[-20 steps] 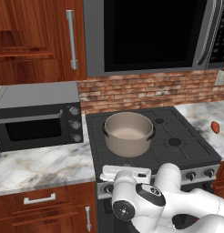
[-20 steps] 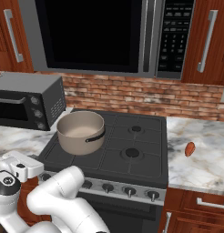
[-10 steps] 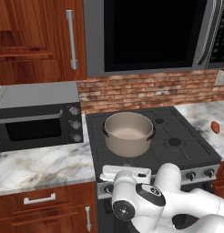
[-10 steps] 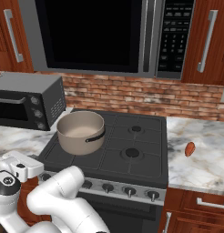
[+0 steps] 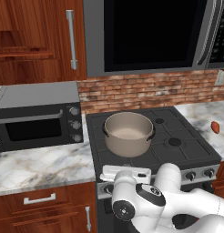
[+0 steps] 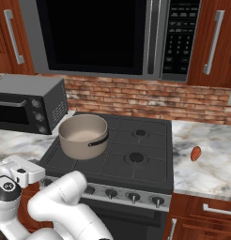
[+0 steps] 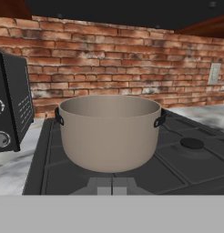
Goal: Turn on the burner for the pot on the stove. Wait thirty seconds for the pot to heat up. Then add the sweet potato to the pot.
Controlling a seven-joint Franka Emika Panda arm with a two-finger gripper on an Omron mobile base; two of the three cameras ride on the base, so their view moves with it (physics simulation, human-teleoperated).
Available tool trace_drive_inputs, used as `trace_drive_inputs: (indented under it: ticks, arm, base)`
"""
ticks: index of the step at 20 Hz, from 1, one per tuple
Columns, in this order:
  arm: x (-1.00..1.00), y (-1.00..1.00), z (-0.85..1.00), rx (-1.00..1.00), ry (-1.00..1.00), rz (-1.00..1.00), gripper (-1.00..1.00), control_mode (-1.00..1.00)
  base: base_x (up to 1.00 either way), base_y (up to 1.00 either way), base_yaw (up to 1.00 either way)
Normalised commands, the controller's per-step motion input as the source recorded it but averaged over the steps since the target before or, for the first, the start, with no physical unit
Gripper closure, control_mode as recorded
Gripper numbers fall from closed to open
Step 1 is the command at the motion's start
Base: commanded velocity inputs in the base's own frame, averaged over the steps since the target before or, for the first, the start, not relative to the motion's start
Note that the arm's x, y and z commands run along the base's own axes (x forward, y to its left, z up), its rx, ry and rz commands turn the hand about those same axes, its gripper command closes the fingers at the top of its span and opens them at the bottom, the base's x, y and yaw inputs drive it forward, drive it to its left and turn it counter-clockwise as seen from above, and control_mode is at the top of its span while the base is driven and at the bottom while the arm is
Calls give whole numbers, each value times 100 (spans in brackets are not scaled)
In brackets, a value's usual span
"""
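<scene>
The grey-beige pot (image 5: 129,133) (image 6: 83,136) (image 7: 109,132) stands on the front left burner (image 5: 101,155) (image 6: 55,158) of the black stove (image 5: 180,154) (image 6: 150,166). No flame shows beneath it. The reddish-orange sweet potato (image 5: 215,127) (image 6: 196,153) lies on the marble counter right of the stove. My gripper (image 7: 112,186) is low at the stove's front edge, pointed at the pot. Its fingertips are shut together with nothing between them. My white hand (image 5: 125,173) (image 6: 22,169) and arm cover the middle of the knob strip.
A grey toaster oven (image 5: 38,116) (image 6: 28,104) sits on the counter left of the stove, close to the pot. Black knobs (image 5: 191,175) (image 6: 134,197) line the steel front strip. A microwave (image 5: 150,34) hangs above, with a brick wall behind.
</scene>
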Motion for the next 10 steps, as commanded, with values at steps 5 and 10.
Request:
trace_drive_inputs:
  ticks: [5, 10]
  arm:
    - [0, 0, 0, 0, 0, 0, 100, -100]
    - [0, 0, 0, 0, 0, 0, 100, -100]
  base:
    - [0, 0, 0]
    - [0, 0, 0]
